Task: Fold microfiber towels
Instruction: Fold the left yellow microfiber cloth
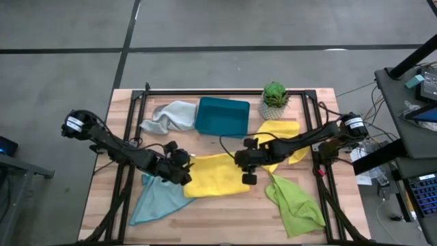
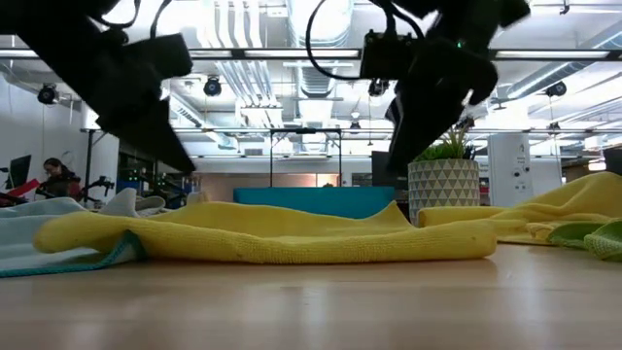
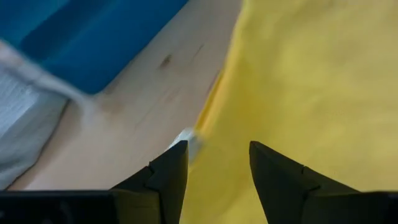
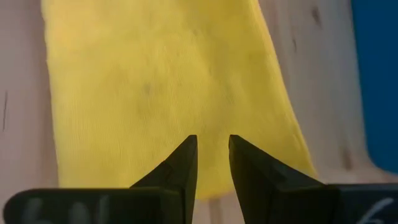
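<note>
A yellow towel (image 1: 215, 175) lies folded into a long band at the table's middle, flat on the wood; the low view shows it as a thick strip (image 2: 292, 238). My left gripper (image 1: 186, 169) hovers open over its left end (image 3: 298, 74), nothing between the fingers. My right gripper (image 1: 247, 166) hangs over its right end (image 4: 161, 81), fingers a narrow gap apart and empty. Both fingertips stand clear above the cloth in the low view. A second yellow towel (image 1: 285, 131) lies under the right arm.
A teal tray (image 1: 222, 116) and a potted plant (image 1: 274, 99) stand at the far edge, and a grey towel (image 1: 167, 116) lies left of the tray. A light blue towel (image 1: 156, 199) lies near left, a lime green one (image 1: 295, 203) near right.
</note>
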Robot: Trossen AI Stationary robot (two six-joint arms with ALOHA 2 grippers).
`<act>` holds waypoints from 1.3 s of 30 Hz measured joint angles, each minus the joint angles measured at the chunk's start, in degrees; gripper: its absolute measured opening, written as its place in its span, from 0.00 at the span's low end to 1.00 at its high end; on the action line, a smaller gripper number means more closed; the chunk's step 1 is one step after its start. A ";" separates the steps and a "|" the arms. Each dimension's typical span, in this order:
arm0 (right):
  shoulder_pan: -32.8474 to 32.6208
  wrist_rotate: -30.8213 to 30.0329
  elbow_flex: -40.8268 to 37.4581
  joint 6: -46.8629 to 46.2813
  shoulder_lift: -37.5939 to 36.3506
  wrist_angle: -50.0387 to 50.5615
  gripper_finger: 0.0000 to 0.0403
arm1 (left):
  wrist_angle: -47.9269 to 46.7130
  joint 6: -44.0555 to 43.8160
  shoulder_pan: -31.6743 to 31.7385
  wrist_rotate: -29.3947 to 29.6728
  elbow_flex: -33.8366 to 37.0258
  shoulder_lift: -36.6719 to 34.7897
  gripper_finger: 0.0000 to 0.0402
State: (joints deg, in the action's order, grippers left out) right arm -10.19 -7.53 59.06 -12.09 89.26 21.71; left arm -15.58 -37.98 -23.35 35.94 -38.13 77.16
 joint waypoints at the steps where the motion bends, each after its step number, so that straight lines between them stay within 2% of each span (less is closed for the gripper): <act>1: -0.12 0.00 -1.56 -0.39 0.02 -3.26 0.21 | 1.56 0.73 0.00 -0.33 0.00 0.05 0.39; 8: -0.44 -0.02 -11.45 -3.52 0.92 -24.89 0.20 | 9.12 5.04 -0.04 -1.75 0.02 0.05 0.39; 15: -0.29 -1.94 -15.21 -3.51 3.14 -34.14 0.16 | 9.91 5.39 0.00 -1.82 0.76 0.05 0.39; 20: -0.24 -11.34 -15.25 -2.80 6.22 -34.59 0.11 | 14.03 5.35 0.66 -1.90 2.59 1.93 0.36; 22: 0.10 -13.35 -15.25 -2.80 6.96 -34.38 0.08 | 15.55 5.32 1.09 -1.71 2.70 3.67 0.33; 30: 2.20 -13.75 -15.31 -4.88 6.65 -28.77 0.02 | 14.67 3.46 4.49 1.71 2.91 10.75 0.14; 39: 2.10 -13.57 -15.27 -4.00 3.42 -27.72 0.02 | 14.52 5.84 8.93 1.94 2.93 9.92 0.01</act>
State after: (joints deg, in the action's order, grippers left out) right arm -8.10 -21.10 43.79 -16.10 92.67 -6.01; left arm -1.06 -32.14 -14.43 37.88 -35.20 87.08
